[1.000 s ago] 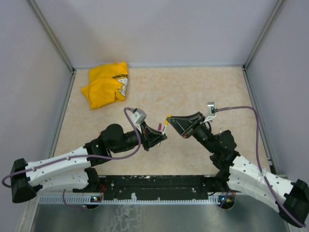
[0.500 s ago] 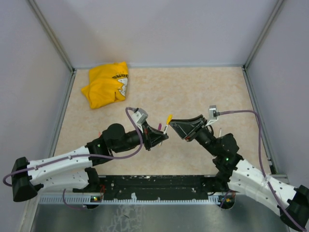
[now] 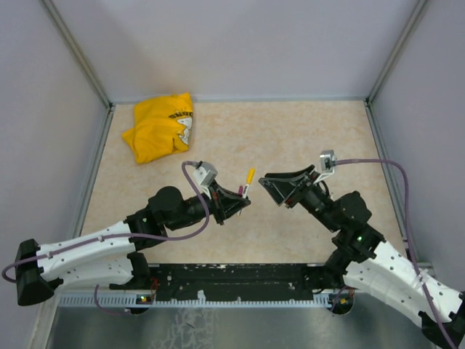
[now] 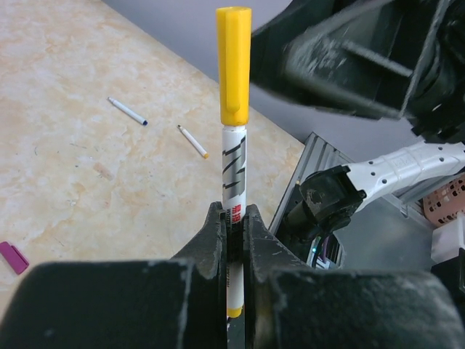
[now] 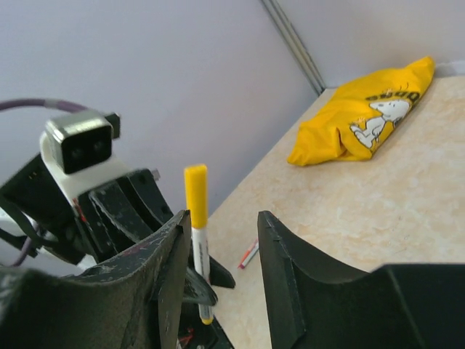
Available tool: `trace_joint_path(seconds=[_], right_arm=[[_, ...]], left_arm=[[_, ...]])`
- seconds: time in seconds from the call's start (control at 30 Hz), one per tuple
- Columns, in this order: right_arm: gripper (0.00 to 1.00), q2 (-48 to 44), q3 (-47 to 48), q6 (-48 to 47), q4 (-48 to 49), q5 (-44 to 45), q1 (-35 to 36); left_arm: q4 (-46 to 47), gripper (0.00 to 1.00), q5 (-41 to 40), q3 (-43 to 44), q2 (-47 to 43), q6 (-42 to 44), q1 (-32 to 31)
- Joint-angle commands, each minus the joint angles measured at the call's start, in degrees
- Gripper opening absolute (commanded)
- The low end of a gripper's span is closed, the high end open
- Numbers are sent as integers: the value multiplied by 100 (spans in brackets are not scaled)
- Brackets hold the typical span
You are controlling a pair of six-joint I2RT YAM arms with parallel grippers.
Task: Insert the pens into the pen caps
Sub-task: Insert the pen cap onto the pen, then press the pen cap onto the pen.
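My left gripper (image 4: pixel 232 218) is clamped on an upright white pen (image 4: pixel 232 171), yellow cap (image 4: pixel 234 65) fitted on top; my right gripper (image 5: pixel 221 225) hangs just beside, jaws apart; a loose pen (image 4: pixel 127 111) lies on the table (image 4: pixel 73 182).

Enclosed work cell seen from above.
A beige, speckled tabletop (image 3: pixel 305 138) fills the centre of the frame, bounded at the top, left and right by plain pale lavender-grey wall panels (image 3: pixel 240 43). Slanting aluminium frame posts (image 3: pixel 76 54) run in from the upper left and upper right corners. A grey sheet-metal ledge (image 3: pixel 240 327) spans the bottom edge. Lighting is even and diffuse, and shadows are soft.
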Motion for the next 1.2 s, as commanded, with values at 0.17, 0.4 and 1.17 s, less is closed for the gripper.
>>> trace_joint_path(seconds=[0.17,0.4,1.17], right_arm=[[47,244,1108,-226,-578,491,39],[48,875,1555,-155,-605,74,41],[25,1166,1217,21,-287,-869,44]], left_arm=[[105,0,495,76,-46,131,-23],[107,0,775,103,71,157,-22],[277,0,651,39,59,43,-18]])
